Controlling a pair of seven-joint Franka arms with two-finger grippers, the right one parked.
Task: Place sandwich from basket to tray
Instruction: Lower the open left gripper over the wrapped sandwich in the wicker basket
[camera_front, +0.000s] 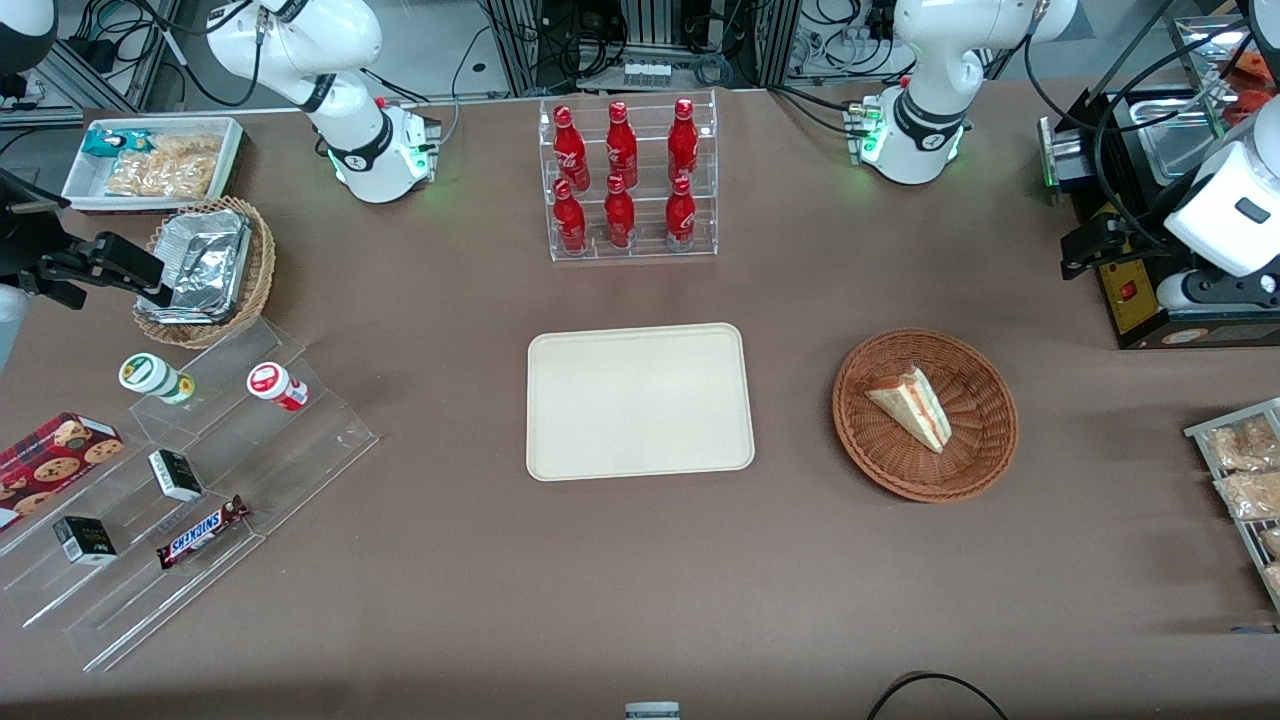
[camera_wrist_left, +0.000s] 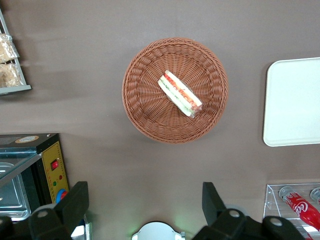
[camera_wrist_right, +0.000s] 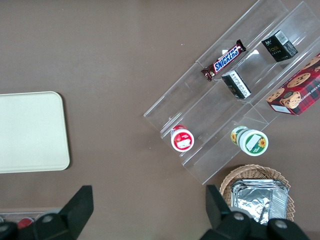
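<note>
The jaws of the gripper (camera_wrist_left: 145, 205) are spread wide and grip nothing; it is held high above the table (camera_front: 640, 580), well apart from the basket (camera_wrist_left: 150, 120). The sandwich (camera_wrist_left: 179, 93) is seen lying in the basket, its filling edge up. The tray (camera_front: 640, 400) is set beside the basket, toward the parked arm's end.

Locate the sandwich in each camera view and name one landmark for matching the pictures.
Front view: the sandwich lies in the round wicker basket, beside the empty tray, toward the working arm's end of the table.
Left wrist view: the sandwich lies in the basket; the gripper is open, high above the table.
Right wrist view: sandwich not in it.
Shared landmark: the cream tray, seen in all three.
</note>
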